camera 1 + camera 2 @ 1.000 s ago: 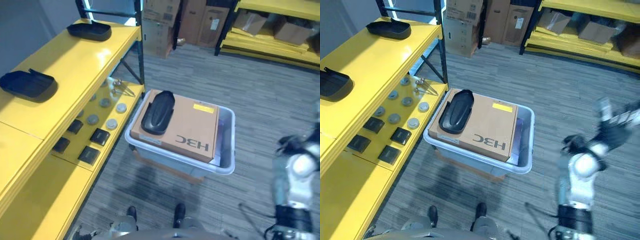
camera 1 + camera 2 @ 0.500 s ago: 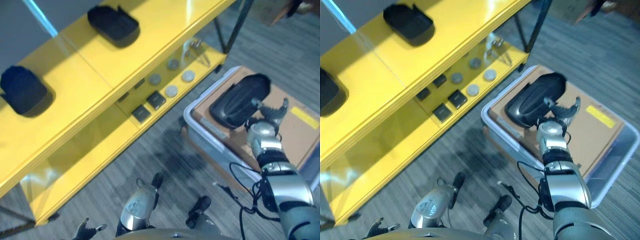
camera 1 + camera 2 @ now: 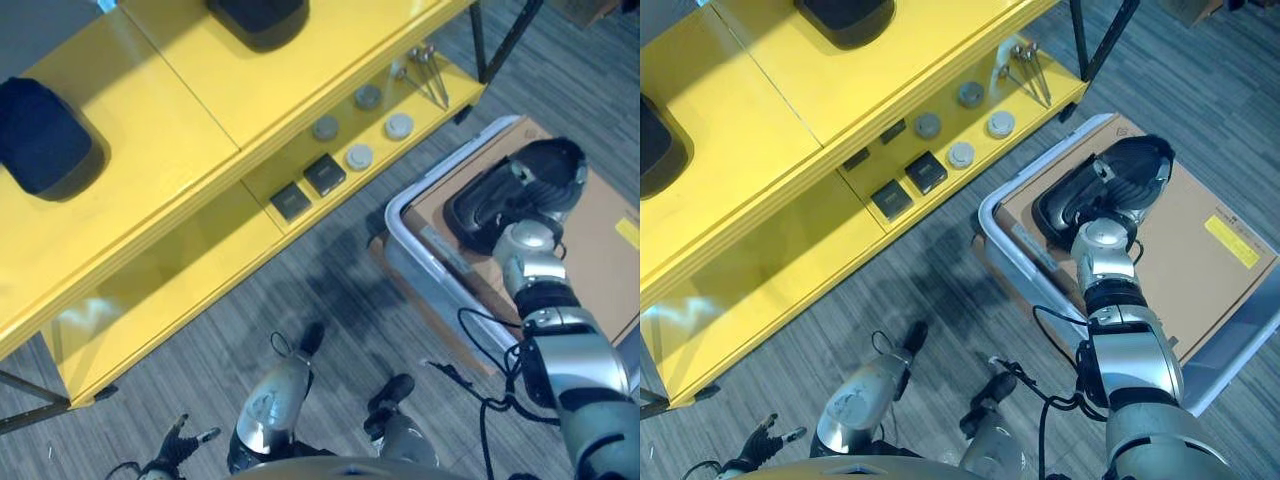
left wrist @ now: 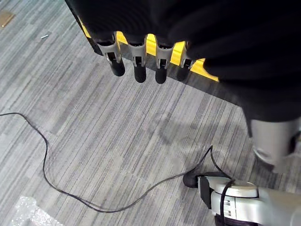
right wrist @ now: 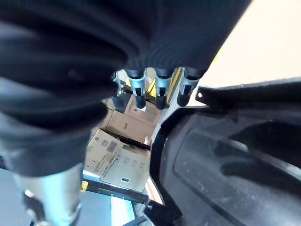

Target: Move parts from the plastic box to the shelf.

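On the plastic box [image 3: 1000,250], the right hand [image 3: 1102,190] rests on a black part [image 3: 1130,165].

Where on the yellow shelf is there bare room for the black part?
Free: the yellow shelf's top board between the two black moulded parts. Crowded: the right part of the lower level, with grey discs and black square pads.

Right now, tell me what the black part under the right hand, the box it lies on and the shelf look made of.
Black part: apparently moulded plastic, matte with a dull sheen and ribbed contours. The right hand rests on it.
Box: brown cardboard, flat matte, with a yellow label.
Shelf: glossy yellow, probably painted metal or coated board; it mirrors the light.
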You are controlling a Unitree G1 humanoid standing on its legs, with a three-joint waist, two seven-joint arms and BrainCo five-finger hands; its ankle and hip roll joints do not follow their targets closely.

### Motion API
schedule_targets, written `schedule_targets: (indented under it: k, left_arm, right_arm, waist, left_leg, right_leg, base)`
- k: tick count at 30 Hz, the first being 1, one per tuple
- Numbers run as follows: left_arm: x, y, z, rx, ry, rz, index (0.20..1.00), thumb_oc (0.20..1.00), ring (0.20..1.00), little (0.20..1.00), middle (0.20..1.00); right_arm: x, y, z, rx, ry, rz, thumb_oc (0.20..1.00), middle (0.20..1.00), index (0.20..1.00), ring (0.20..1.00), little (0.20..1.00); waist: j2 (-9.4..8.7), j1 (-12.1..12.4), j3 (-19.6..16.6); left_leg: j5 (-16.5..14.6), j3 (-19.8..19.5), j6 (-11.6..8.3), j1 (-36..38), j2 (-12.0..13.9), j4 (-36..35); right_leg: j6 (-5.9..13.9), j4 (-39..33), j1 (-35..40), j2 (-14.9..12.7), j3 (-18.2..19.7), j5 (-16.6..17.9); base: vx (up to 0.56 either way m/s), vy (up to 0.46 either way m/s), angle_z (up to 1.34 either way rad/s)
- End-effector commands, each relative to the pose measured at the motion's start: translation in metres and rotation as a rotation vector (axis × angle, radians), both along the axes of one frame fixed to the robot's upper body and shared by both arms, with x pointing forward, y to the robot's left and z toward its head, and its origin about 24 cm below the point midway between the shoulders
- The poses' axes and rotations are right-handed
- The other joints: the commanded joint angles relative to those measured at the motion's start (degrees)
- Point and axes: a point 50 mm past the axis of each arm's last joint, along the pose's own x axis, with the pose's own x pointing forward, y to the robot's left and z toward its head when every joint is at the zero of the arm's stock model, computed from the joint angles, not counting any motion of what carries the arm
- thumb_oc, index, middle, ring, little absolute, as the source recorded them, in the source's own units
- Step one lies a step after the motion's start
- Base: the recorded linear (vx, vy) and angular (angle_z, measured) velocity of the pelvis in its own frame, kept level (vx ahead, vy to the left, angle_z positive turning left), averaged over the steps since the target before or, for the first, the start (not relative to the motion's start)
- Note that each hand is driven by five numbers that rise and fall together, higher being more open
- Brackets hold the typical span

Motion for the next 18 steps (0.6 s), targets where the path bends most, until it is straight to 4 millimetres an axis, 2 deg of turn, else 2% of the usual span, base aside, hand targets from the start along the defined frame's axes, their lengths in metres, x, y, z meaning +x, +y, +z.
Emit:
schedule_targets:
  k: [1,6,10,14,18]
  left_arm:
    - [-0.019,0.008,0.0,0.029,0.034,-0.004,1.0,1.0,1.0,1.0,1.0]
    - [-0.021,0.012,0.001,0.033,0.036,0.006,1.0,1.0,1.0,1.0,1.0]
    - [-0.021,0.016,0.003,0.033,0.037,0.014,1.0,1.0,1.0,1.0,1.0]
    - [-0.021,0.016,0.003,0.029,0.034,0.013,1.0,1.0,1.0,1.0,1.0]
    - [-0.017,0.012,0.002,0.024,0.026,0.003,1.0,1.0,1.0,1.0,1.0]
  right_arm:
    - [-0.018,-0.023,0.017,-0.187,-0.033,-0.106,1.0,1.0,1.0,1.0,1.0]
    - [-0.025,-0.032,0.027,-0.281,-0.039,-0.168,1.0,1.0,1.0,1.0,1.0]
    - [-0.027,-0.037,0.029,-0.268,-0.006,-0.16,1.0,1.0,1.0,1.0,1.0]
    - [-0.027,-0.037,0.015,-0.218,0.038,-0.129,1.0,1.0,1.0,1.0,1.0]
    - [-0.026,-0.031,-0.01,-0.142,0.108,-0.085,1.0,1.0,1.0,1.0,1.0]
  waist:
    - [-0.19,0.07,-3.21]
    - [-0.53,-0.21,-3.12]
    - [-0.87,-0.61,-2.76]
    - [-0.98,-0.89,-2.36]
    - [-0.56,-1.1,-1.45]
  left_leg:
    - [0.71,1.16,-1.64,-4.34,3.52,0.15]
    - [0.68,1.59,-1.65,-4.19,3.69,-0.22]
    - [0.62,1.91,-1.59,-4.36,3.88,-0.2]
    - [0.55,2.19,-1.62,-4.7,4.06,0.02]
    - [0.5,2.3,-1.69,-5.45,3.98,0.51]
  right_leg:
    - [3.19,2.72,2.76,-1.47,2.12,-4.74]
    - [3.43,2.35,2.77,-1.29,2.29,-4.62]
    - [3.53,2.3,2.4,-1.07,2.7,-4.52]
    - [3.51,2.31,2.03,-1.02,3.0,-4.47]
    - [3.43,2.54,1.31,-1.25,3.29,-4.39]
  base:
    - [0.0,0.0,0.0]
    - [0.0,0.001,-0.02]
    - [0.0,0.0,0.0]
    - [0.0,0.0,0.0]
    - [-0.01,0.014,-0.07]
